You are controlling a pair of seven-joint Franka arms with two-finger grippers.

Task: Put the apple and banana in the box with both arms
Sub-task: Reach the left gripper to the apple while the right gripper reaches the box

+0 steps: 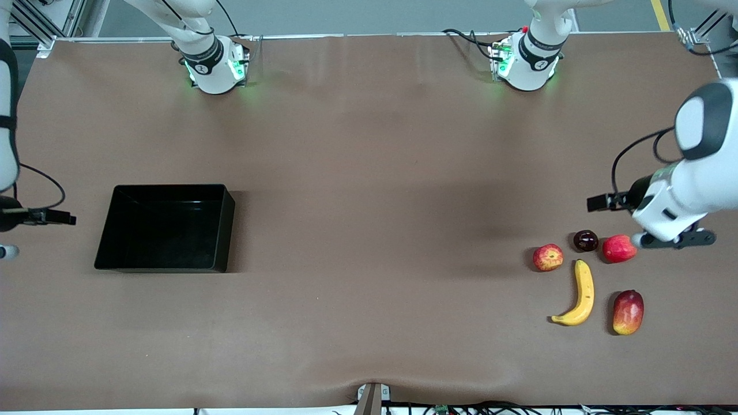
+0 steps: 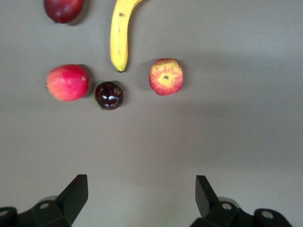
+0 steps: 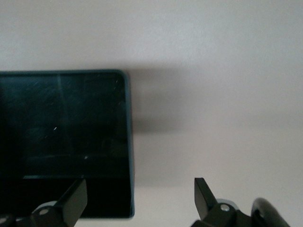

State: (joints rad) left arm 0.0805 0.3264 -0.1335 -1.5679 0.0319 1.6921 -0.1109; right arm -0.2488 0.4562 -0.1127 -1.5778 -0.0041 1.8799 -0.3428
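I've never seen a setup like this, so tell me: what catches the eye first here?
Probably the bright cluster of fruit at the left arm's end of the table: a yellow banana, a mottled red apple beside its tip, and three other fruits. The left end effector hangs open above them. Toward the right arm's end sits a glossy black box, with nothing in it, and the right end effector open above one corner.

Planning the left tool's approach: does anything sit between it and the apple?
In the left wrist view, only bare table separates the open left tool from the apple; the dark round fruit sits off to one side.
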